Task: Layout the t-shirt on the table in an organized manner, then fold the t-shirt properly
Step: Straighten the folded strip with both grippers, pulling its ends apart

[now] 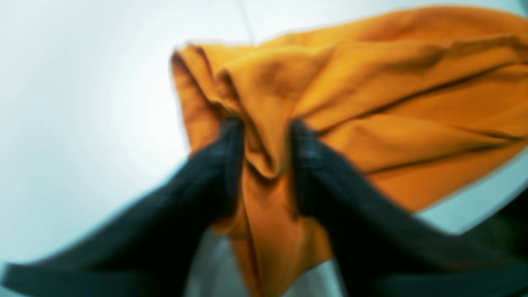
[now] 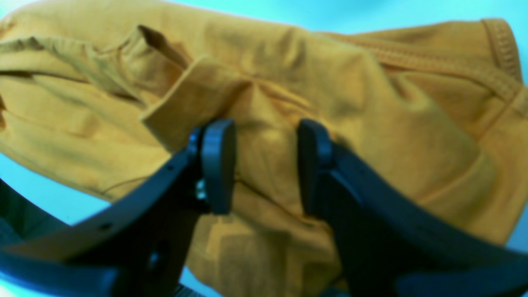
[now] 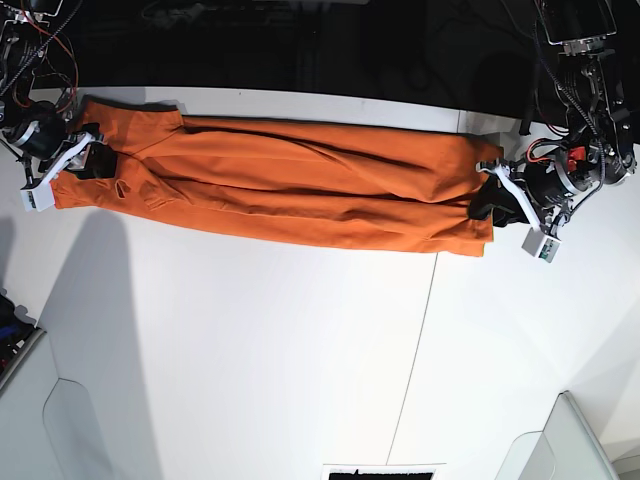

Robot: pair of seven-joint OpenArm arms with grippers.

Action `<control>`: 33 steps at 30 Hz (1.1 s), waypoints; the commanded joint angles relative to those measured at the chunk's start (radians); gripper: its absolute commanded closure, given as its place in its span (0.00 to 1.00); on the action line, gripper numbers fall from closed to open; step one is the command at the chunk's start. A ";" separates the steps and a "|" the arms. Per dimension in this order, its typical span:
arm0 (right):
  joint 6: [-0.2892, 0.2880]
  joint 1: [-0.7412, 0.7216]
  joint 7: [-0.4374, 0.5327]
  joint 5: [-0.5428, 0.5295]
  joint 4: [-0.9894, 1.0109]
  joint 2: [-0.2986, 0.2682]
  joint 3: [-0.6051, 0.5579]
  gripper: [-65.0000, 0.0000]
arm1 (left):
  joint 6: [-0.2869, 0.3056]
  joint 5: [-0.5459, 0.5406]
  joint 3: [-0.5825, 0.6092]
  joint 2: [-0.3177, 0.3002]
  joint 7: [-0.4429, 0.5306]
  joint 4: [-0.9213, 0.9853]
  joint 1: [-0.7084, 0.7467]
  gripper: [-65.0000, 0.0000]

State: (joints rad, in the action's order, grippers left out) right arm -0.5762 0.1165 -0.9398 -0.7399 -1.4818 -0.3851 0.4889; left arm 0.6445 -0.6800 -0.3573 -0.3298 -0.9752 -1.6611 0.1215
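2 end effectors, left end effector (image 3: 487, 192) and right end effector (image 3: 92, 157), have their fingers apart at the slack t-shirt (image 3: 290, 185).

We see our left gripper (image 1: 264, 152) at the base view's right side, its two dark fingers (image 1: 222, 165) parted around a bunched fold of the shirt (image 3: 300, 185), with cloth filling the narrow gap between them. Our right gripper (image 2: 264, 165) sits at that view's far left, its fingers (image 2: 216, 165) set a little apart with shirt cloth between the pads.
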 commanded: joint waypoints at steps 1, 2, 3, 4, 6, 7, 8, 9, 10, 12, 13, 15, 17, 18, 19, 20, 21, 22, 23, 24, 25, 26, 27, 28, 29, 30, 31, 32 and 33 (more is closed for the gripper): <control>-0.004 -0.008 0.000 -0.001 -0.013 -0.019 0.006 0.60 | -0.023 0.001 -0.005 -0.014 0.032 -0.011 -0.013 0.50; -0.004 -0.008 0.000 -0.001 -0.013 -0.019 0.006 0.60 | -0.044 0.016 -0.005 -0.014 0.035 -0.011 -0.013 0.47; -0.004 -0.008 0.000 -0.001 -0.013 -0.019 0.006 0.60 | -0.063 0.028 -0.005 -0.014 0.034 -0.011 -0.013 0.46; -0.004 -0.008 0.000 -0.001 -0.013 -0.019 0.006 0.60 | -0.085 0.044 -0.005 -0.014 0.032 -0.011 -0.013 0.46; -0.004 -0.008 0.000 -0.001 -0.013 -0.019 0.006 0.60 | -0.135 0.082 -0.005 -0.015 0.032 -0.011 -0.013 0.46; -0.004 -0.008 0.000 -0.001 -0.013 -0.019 0.006 0.60 | -0.152 0.090 -0.009 -0.016 0.032 -0.011 -0.013 0.46; -0.004 -0.008 -0.001 -0.001 -0.013 -0.019 0.006 0.60 | -0.167 0.091 -0.015 -0.016 0.033 -0.011 -0.013 0.46; -0.004 -0.008 -0.003 -0.001 -0.013 -0.019 0.006 0.60 | -0.172 0.090 -0.025 -0.016 0.033 -0.011 -0.013 0.46; -0.004 -0.008 -0.003 -0.001 -0.013 -0.019 0.006 0.60 | -0.182 0.087 -0.035 -0.016 0.032 -0.011 -0.012 0.46; -0.004 -0.008 -0.003 -0.001 -0.013 -0.019 0.006 0.60 | -0.211 0.077 -0.056 -0.016 0.032 -0.009 -0.008 0.46; -0.004 -0.008 -0.003 -0.001 -0.013 -0.019 0.006 0.61 | -0.216 0.066 -0.065 -0.016 0.032 -0.007 -0.002 0.46; -0.004 -0.008 -0.004 -0.001 -0.013 -0.019 0.006 0.60 | -0.215 0.039 -0.076 -0.016 0.032 0.006 0.013 0.46; -0.004 -0.008 -0.003 -0.001 -0.013 -0.019 0.006 0.60 | -0.215 0.018 -0.084 -0.010 0.032 0.041 0.020 0.46; -0.004 -0.008 -0.003 -0.001 -0.013 -0.019 0.006 0.60 | -0.215 0.007 -0.092 -0.003 0.031 0.063 0.020 0.46; -0.004 -0.008 -0.003 -0.001 -0.013 -0.019 0.006 0.60 | -0.215 -0.004 -0.103 0.004 0.029 0.086 0.020 0.46; -0.004 -0.008 -0.004 0.000 -0.013 -0.019 0.006 0.60 | -0.215 -0.017 -0.117 0.013 0.026 0.106 0.020 0.46; -0.004 -0.008 -0.004 0.000 -0.013 -0.019 0.006 0.60 | -0.214 -0.031 -0.135 0.021 0.021 0.121 0.020 0.46; -0.004 -0.008 -0.004 0.000 -0.013 -0.019 0.006 0.60 | -0.214 -0.043 -0.153 0.027 0.013 0.131 0.020 0.46; -0.004 -0.008 -0.004 0.000 -0.013 -0.019 0.006 0.60 | -0.214 -0.055 -0.171 0.031 0.005 0.136 0.020 0.46; -0.004 -0.008 -0.005 0.000 -0.013 -0.019 0.006 0.60 | -0.213 -0.071 -0.183 0.031 -0.002 0.137 0.022 0.46; -0.004 -0.008 -0.009 0.000 -0.013 -0.019 0.006 0.61 | -0.207 -0.090 -0.195 0.029 -0.009 0.137 0.024 0.46; -0.004 -0.008 -0.013 0.000 -0.013 -0.019 0.006 0.60 | -0.191 -0.109 -0.204 0.028 -0.017 0.137 0.024 0.46; -0.004 -0.008 -0.015 0.000 -0.013 -0.019 0.006 0.61 | -0.184 -0.126 -0.207 0.027 -0.023 0.137 0.028 0.46; -0.004 -0.008 -0.015 0.000 -0.013 -0.019 0.006 0.60 | -0.180 -0.143 -0.207 0.027 -0.028 0.137 0.031 0.46; -0.005 -0.008 -0.015 0.001 -0.013 -0.019 0.006 0.61 | -0.166 -0.164 -0.207 0.028 -0.037 0.137 0.035 0.46; -0.004 -0.008 -0.015 0.000 -0.013 -0.019 0.006 0.60 | -0.147 -0.195 -0.207 0.028 -0.045 0.137 0.041 0.46; -0.004 -0.008 -0.015 0.000 -0.013 -0.019 0.006 0.60 | -0.132 -0.215 -0.207 0.028 -0.047 0.137 0.048 0.46; -0.004 -0.008 -0.015 0.000 -0.013 -0.019 0.006 0.60 | -0.127 -0.224 -0.207 0.028 -0.050 0.137 0.051 0.46; -0.004 -0.008 -0.015 0.000 -0.013 -0.019 0.006 0.60 | -0.124 -0.231 -0.206 0.028 -0.054 0.137 0.051 0.46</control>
State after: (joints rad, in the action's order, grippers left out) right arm -0.5762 0.1165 -0.9478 -0.7395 -1.4818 -0.3851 0.4889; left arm 0.5140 -0.9012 -0.5602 -0.2852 -1.0252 -1.5135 0.1802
